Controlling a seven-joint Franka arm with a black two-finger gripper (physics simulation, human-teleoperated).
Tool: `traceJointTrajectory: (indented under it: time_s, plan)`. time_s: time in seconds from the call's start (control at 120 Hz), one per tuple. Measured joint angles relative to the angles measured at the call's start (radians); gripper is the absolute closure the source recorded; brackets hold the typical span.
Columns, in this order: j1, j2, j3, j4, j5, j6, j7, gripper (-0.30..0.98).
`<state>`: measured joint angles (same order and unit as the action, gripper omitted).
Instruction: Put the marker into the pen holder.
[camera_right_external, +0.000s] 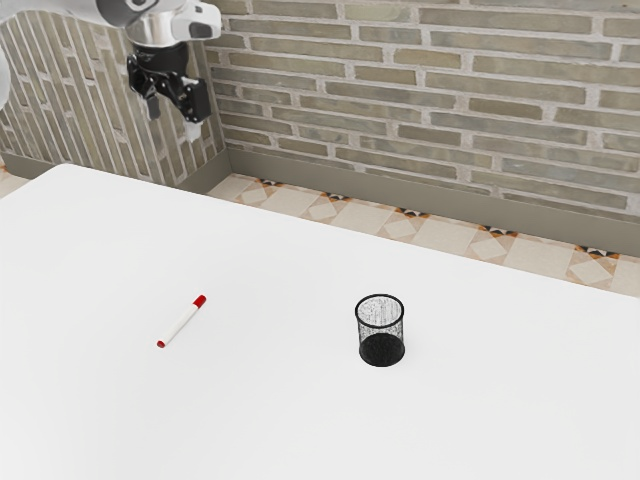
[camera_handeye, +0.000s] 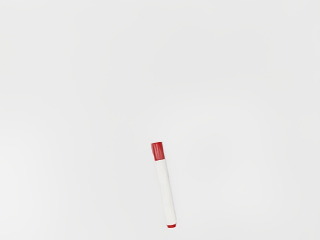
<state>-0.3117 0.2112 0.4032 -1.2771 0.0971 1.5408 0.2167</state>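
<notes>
Exterior view: at the frame's upper left you see the end effector (camera_right_external: 172, 120), its two fingers spread wide. The red-capped white marker (camera_right_external: 182, 321) lies on the tabletop (camera_right_external: 280, 420) at your lower left, cap toward the upper right; the black mesh pen holder (camera_right_external: 382, 348) stands upright, right of lower centre.

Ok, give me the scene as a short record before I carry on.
marker: white with red ends, lying on the table
pen holder: black mesh, upright, apart from the marker, toward the exterior view's right
gripper: raised above table height, fingers apart, nothing held
task status: marker not yet in the pen holder
</notes>
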Motion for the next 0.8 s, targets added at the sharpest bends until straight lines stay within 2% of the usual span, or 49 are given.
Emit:
traceJointTrajectory:
  time_s: [0.1,0.15,0.25,0.367,0.467,0.533,0.633,0.8]
  plan:
    - [0.004,0.011,-0.009,-0.003,-0.005,0.0,0.004,0.0]
    - [-0.001,0.006,-0.002,-0.011,-0.029,-0.006,0.006,0.0]
    - [-0.009,-0.134,-0.02,-0.212,-0.074,-0.002,0.005,0.0]
    - [0.0,-0.116,0.019,-0.34,-0.081,0.023,0.008,0.0]
    - [0.132,-0.152,-0.102,-0.554,-0.082,0.131,0.027,0.0]
    - [0.186,-0.221,-0.136,-0.711,-0.062,0.218,0.038,0.0]
    - [0.241,-0.239,-0.145,-0.838,-0.026,0.343,0.059,0.0]
    - [0.263,-0.222,-0.097,-1.014,-0.005,0.571,0.108,0.0]
